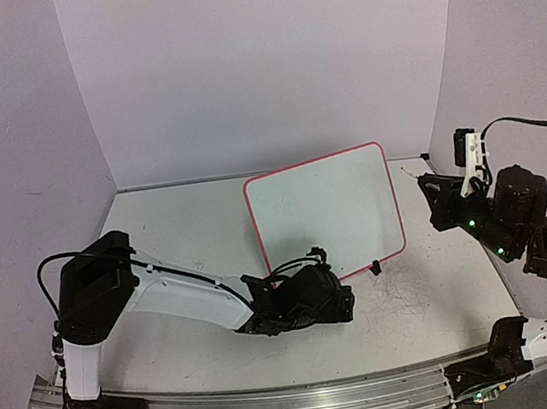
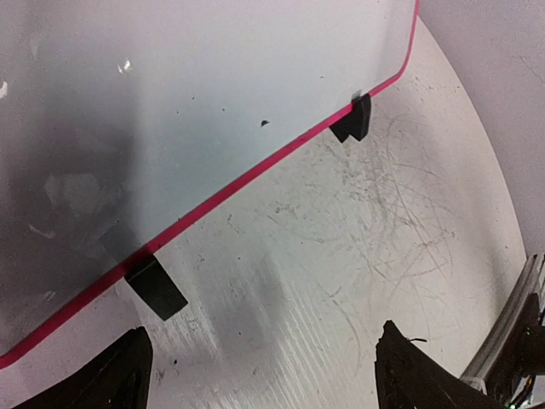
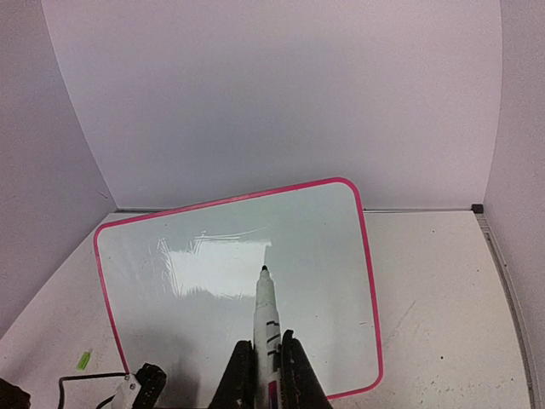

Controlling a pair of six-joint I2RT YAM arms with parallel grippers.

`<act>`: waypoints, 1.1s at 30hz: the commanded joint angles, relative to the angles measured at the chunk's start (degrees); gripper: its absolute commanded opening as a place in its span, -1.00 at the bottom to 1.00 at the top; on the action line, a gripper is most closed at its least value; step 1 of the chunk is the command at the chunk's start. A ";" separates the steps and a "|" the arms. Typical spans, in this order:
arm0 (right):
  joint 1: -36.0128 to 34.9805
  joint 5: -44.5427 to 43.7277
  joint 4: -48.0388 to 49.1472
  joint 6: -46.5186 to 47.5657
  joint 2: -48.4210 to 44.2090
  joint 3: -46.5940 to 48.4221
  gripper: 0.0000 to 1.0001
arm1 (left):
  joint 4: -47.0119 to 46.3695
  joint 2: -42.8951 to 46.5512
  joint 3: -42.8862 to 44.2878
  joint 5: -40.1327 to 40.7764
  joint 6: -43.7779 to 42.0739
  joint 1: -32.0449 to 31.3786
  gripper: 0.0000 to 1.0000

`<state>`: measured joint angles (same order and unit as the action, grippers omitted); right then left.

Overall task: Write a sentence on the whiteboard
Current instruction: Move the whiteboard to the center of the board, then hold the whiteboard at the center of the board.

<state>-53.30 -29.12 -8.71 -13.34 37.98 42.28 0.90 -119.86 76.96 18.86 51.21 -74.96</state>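
Right hand [image 3: 266,356] clenched on marker [image 3: 266,302]; left hand [image 2: 264,375] released, spread wide beside whiteboard [image 2: 170,102] lower edge.

The whiteboard [image 1: 324,208] has a white face with a faint grey-green cast and a thin red-pink rim. Its clip feet [image 2: 156,288] are black. The counter [image 1: 176,227] is off-white, crossed with thin dark scribbles and specks. The walls [image 1: 265,64] are pale lilac. The marker [image 3: 266,319] is white with a black tip, black bands and a red-and-blue patch low on the barrel. The right fingers [image 3: 294,375] and the left fingers [image 2: 119,379] are black. The left arm [image 1: 180,297] is white with black housings. The right arm [image 1: 516,208] is mostly black with small green lights. The rail [image 1: 300,403] is silver. A small scrap [image 3: 83,360] beside the board is bright green.
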 commanded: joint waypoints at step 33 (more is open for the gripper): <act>-0.27 2.17 4.81 5.34 6.00 1.42 -1.00 | -17.82 48.39 -35.47 -10.17 -12.28 20.57 0.99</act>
<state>-53.32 -28.77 -7.05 -10.02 42.83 42.30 -10.33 -74.91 44.09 16.47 40.42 -59.57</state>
